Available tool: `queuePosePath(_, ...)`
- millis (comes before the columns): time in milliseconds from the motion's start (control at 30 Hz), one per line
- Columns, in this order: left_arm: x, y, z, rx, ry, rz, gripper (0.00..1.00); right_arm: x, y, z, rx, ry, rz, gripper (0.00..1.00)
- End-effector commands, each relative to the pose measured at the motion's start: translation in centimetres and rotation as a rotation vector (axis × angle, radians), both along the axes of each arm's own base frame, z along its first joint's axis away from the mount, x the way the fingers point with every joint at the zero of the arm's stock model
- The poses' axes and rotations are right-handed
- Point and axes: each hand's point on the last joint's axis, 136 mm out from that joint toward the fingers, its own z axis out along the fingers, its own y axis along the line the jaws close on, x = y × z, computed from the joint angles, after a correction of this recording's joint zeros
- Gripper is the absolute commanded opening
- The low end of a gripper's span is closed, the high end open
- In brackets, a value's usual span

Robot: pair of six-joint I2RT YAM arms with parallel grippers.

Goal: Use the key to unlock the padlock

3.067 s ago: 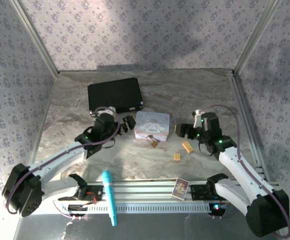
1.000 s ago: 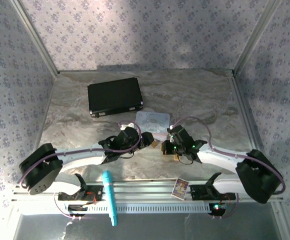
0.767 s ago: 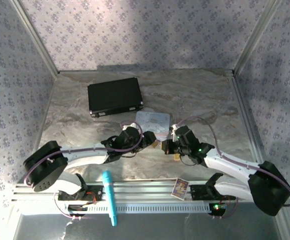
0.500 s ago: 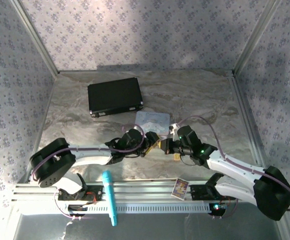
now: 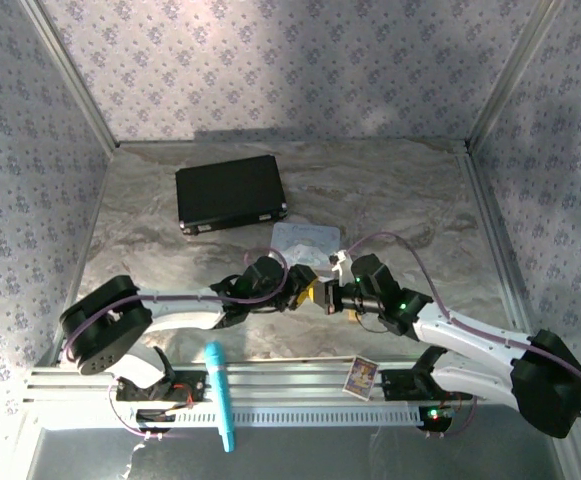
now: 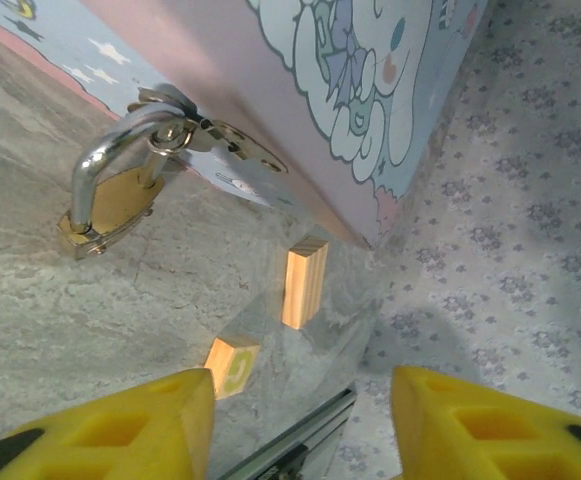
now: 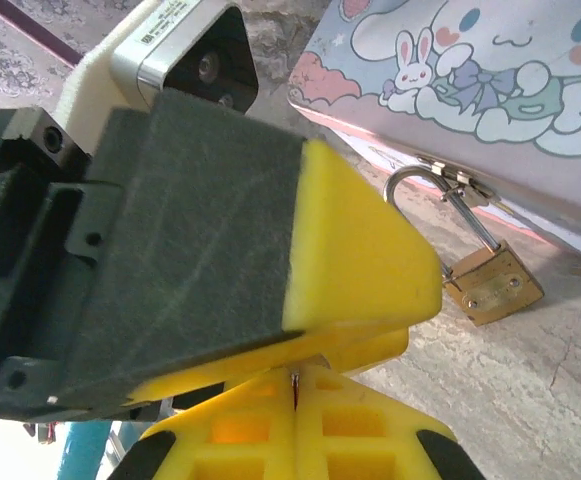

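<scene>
Brass padlock (image 7: 492,285) hangs from the clasp at the near edge of the tin (image 7: 470,60). Right gripper (image 7: 296,390) squeezes a thin sliver, likely the key (image 7: 295,378), to poke it in; left gripper (image 6: 300,420) is half open, maybe to steady the padlock

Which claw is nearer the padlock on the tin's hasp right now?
Left, apparently. The left claw has its pad just beside the padlock; the shut right claw sits behind that pad, farther off.

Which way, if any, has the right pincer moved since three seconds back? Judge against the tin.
Yes. The right pincer has swung left and nearer, from right of the cartoon tin to its front side.
</scene>
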Motion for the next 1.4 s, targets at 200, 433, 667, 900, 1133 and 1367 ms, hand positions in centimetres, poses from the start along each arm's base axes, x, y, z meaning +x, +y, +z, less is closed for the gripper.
queuePosePath(200,0.5,1.2,0.4,0.013,-0.002,0.013,0.19,-0.5,-0.3,0.2,0.012,-0.034,0.016,0.0)
queuePosePath(433,0.7,1.3,0.8,0.015,-0.027,0.004,0.0,-0.5,-0.8,-0.4,0.004,-0.032,0.008,0.0)
queuePosePath(667,1.4,0.9,2.8,0.005,-0.121,-0.008,0.0,0.6,-1.6,0.8,0.091,0.001,-0.121,0.83)
queuePosePath(900,4.1,1.8,10.2,-0.074,-0.461,0.071,0.0,2.8,-3.1,7.4,0.439,-0.032,-0.308,0.98)
queuePosePath(1133,3.7,1.2,16.7,-0.269,-0.703,0.058,0.0,2.1,-1.2,12.2,0.646,-0.035,-0.173,0.87)
queuePosePath(1367,3.1,1.4,18.2,-0.344,-0.743,0.057,0.0,1.7,-2.1,14.1,0.719,-0.098,-0.167,0.69)
